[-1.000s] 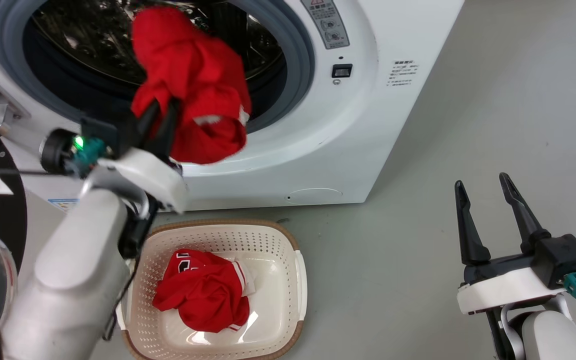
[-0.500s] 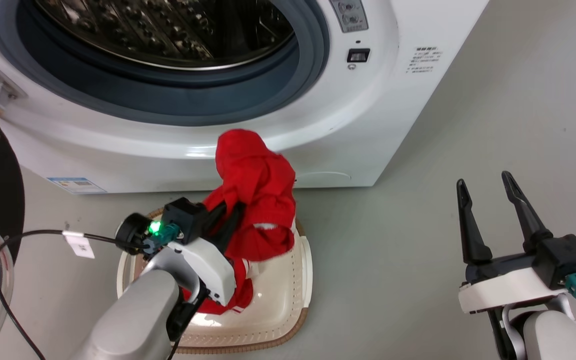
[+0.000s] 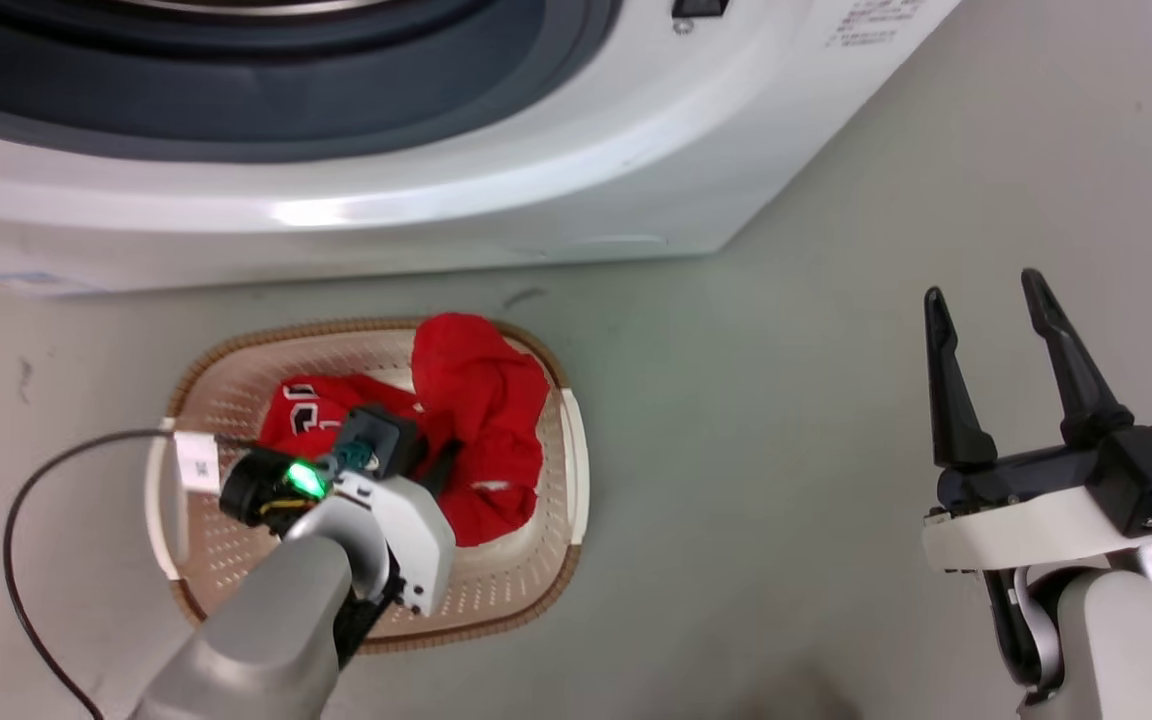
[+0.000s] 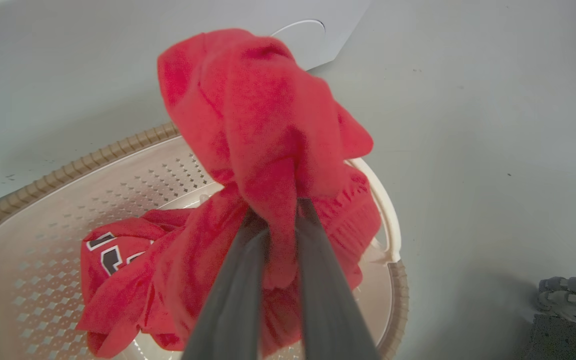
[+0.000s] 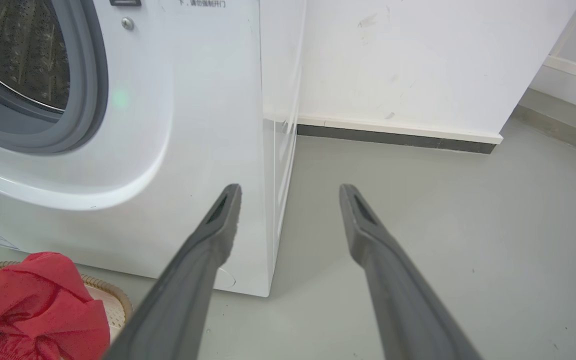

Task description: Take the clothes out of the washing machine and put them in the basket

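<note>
My left gripper point(image 3: 441, 462) point(image 4: 280, 210) is shut on a plain red garment point(image 3: 481, 420) point(image 4: 263, 130) and holds it over the cream basket point(image 3: 186, 400) point(image 4: 43, 230). The cloth bunches above the fingers and drapes down into the basket. A red jersey with black-and-white numerals point(image 3: 311, 415) point(image 4: 113, 250) lies in the basket beside it. The white washing machine point(image 3: 436, 210) point(image 5: 193, 100) stands behind, its grey porthole rim point(image 3: 236, 90) point(image 5: 85, 90) along the top of the head view. My right gripper point(image 3: 986, 300) point(image 5: 290, 192) is open, over bare floor to the right.
A black cable with a white tag point(image 3: 196, 460) loops over the basket's left side onto the grey floor point(image 3: 786, 420). In the right wrist view a white wall with a dark skirting point(image 5: 393, 135) stands past the machine's right side.
My left gripper has carried the plain red garment from the porthole down into the basket. The head camera has tilted down, so the machine has slid up the picture. The right gripper stays open.
</note>
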Available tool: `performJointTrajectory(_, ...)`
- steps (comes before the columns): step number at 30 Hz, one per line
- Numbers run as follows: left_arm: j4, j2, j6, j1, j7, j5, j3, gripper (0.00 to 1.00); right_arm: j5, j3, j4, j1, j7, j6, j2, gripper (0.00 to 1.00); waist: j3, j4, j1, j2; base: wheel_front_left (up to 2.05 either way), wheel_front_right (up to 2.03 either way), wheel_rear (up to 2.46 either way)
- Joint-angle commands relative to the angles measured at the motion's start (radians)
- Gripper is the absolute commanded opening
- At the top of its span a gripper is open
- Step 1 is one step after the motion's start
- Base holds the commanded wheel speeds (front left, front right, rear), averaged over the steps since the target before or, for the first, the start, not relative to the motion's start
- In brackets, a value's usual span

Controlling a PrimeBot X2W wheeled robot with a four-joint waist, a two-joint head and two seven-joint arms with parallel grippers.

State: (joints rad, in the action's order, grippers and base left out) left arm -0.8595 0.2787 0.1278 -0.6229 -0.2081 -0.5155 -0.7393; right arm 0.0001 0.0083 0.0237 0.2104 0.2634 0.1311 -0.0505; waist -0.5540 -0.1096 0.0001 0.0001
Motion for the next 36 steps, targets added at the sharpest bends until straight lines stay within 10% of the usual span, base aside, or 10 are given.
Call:
performJointTrajectory(1,-0.027,0.002,0.000,-0.044,-0.003,0.000,-0.005,0.00,0.003,0.005,-0.011,0.025,0.002,-0.001,0.000,1.00,-0.084,-0.037,-0.0001,-0.0001,0.00,0.00,0.00)
performJointTrajectory(32,-0.371,-0.021,0.003,-0.343,-0.005,-0.091,-0.207,0.00,0.051,0.019,-0.085,0.107,0.002,-0.001,0.000,1.00,-0.382,-0.124,-0.0001,-0.0001,0.00,0.00,0.00)
performJointTrajectory(33,-0.376,-0.024,0.003,-0.342,-0.005,-0.096,-0.209,0.04,0.049,0.019,-0.082,0.106,0.002,-0.001,0.000,1.00,-0.379,-0.123,-0.0001,-0.0001,0.00,0.00,0.00)
performJointTrajectory(35,-0.386,-0.029,0.003,-0.336,-0.006,-0.104,-0.211,1.00,0.045,0.018,-0.077,0.104,0.002,-0.001,0.000,1.00,-0.368,-0.119,-0.0001,-0.0001,0.00,0.00,0.00)
performJointTrajectory(36,-0.390,-0.031,0.003,-0.333,-0.009,-0.104,-0.212,1.00,0.043,0.019,-0.074,0.104,0.002,-0.001,0.001,1.00,-0.360,-0.117,-0.0001,-0.0001,0.00,0.00,0.00)
